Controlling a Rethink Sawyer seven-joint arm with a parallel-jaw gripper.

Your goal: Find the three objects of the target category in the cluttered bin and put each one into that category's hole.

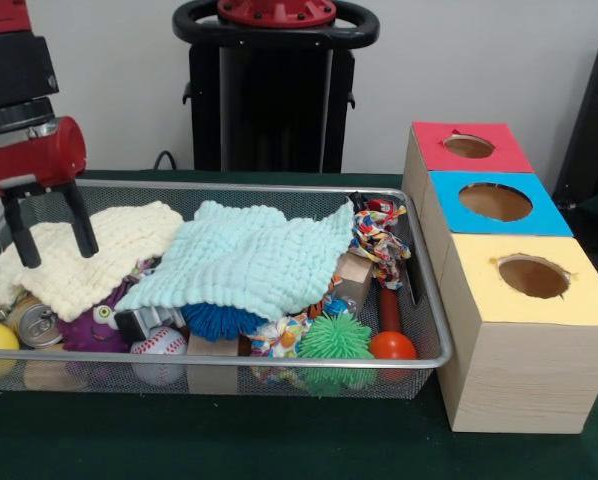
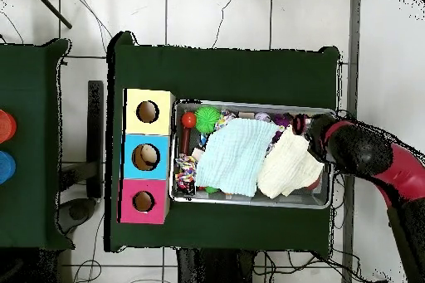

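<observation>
Your arm (image 1: 19,110) enters the front view at the upper left, its red and black wrist housing directly above the gripper (image 1: 49,225). You have the gripper pointing down at a slant, its two black fingers (image 1: 79,218) spread apart with nothing between them. In the overhead view your arm (image 2: 378,159) reaches in from the lower right, forearm angled, hiding the gripper beneath it.
</observation>
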